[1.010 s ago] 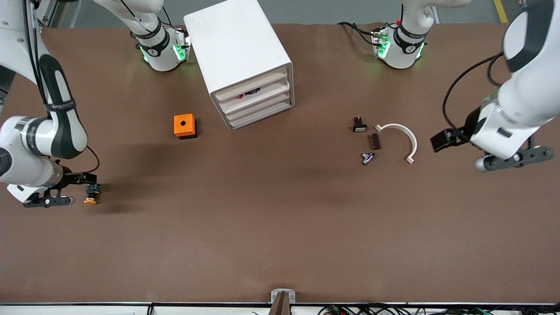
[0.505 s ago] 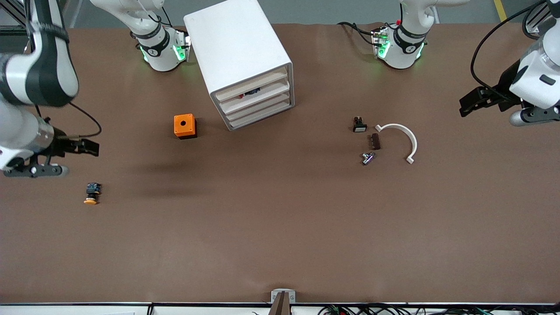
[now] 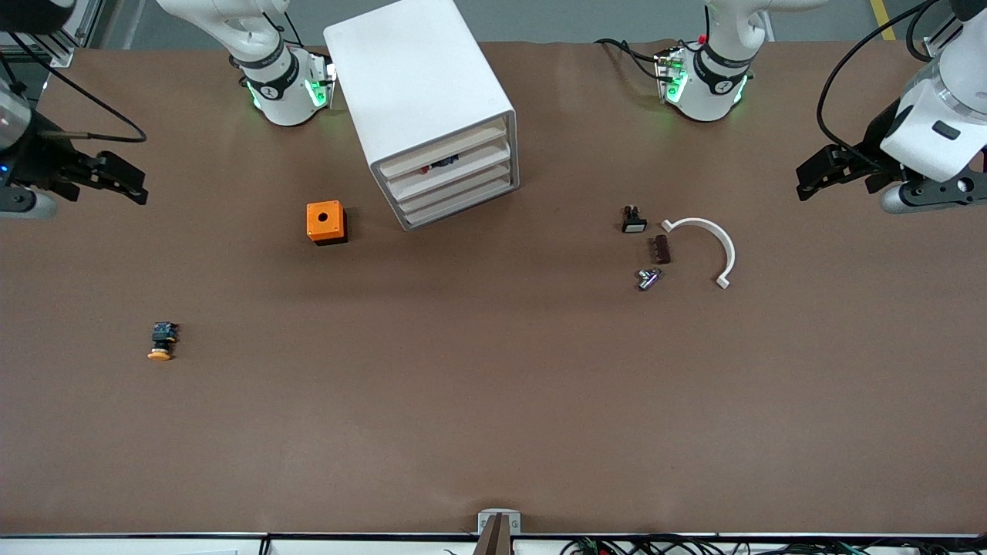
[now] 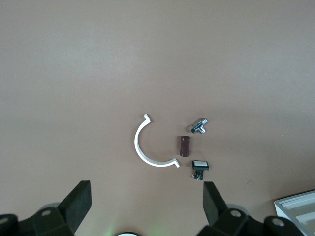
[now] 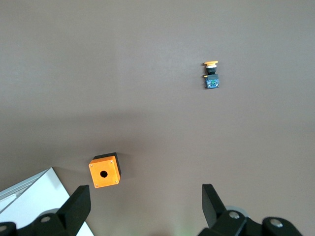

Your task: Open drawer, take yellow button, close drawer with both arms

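The button (image 3: 160, 341) lies on its side on the brown table toward the right arm's end, with its orange cap and dark body also clear in the right wrist view (image 5: 211, 73). My right gripper (image 3: 133, 183) hangs open and empty over the table edge at that end, well apart from the button. The white cabinet (image 3: 420, 92) stands near the robots' bases, and its top drawer (image 3: 446, 146) sits flush with the two lower ones. My left gripper (image 3: 811, 179) hangs open and empty over the left arm's end of the table. Both wrist views show wide black fingertips with bare table between them.
An orange cube with a hole (image 3: 325, 222) sits beside the cabinet. Toward the left arm's end lie a white arc (image 3: 713, 239), a brown piece (image 3: 661, 249), a metal fitting (image 3: 648, 278) and a black piece with a white face (image 3: 633, 220).
My right gripper has risen from the button and drawn back toward the table edge, leaving the button on the table. My left gripper has lifted and moved toward its own end.
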Controlling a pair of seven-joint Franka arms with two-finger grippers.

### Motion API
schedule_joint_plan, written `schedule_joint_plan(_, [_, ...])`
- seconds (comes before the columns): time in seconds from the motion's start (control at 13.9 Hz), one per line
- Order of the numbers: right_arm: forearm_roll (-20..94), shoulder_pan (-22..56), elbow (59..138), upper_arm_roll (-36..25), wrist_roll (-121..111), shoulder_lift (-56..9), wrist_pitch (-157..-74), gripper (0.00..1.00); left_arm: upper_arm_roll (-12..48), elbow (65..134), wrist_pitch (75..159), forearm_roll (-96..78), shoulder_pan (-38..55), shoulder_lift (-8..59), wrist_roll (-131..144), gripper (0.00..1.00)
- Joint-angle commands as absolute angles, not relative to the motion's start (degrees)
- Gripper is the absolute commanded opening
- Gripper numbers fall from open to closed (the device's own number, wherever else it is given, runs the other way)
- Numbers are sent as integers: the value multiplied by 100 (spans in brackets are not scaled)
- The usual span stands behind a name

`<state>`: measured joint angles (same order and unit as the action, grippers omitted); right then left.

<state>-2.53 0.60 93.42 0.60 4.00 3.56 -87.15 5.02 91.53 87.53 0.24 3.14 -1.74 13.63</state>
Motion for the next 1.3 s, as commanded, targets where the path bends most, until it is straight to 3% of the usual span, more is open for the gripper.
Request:
schedule_joint_plan(0.0, [-115, 35, 8992, -26, 431, 237, -8482, 100, 536, 9272, 8807, -70, 255, -308, 1310, 100])
schedule_joint_plan(1.23, [131, -246, 8701, -70, 404, 158, -8341, 100, 457, 9237, 8675, -53, 149, -369, 1248, 100])
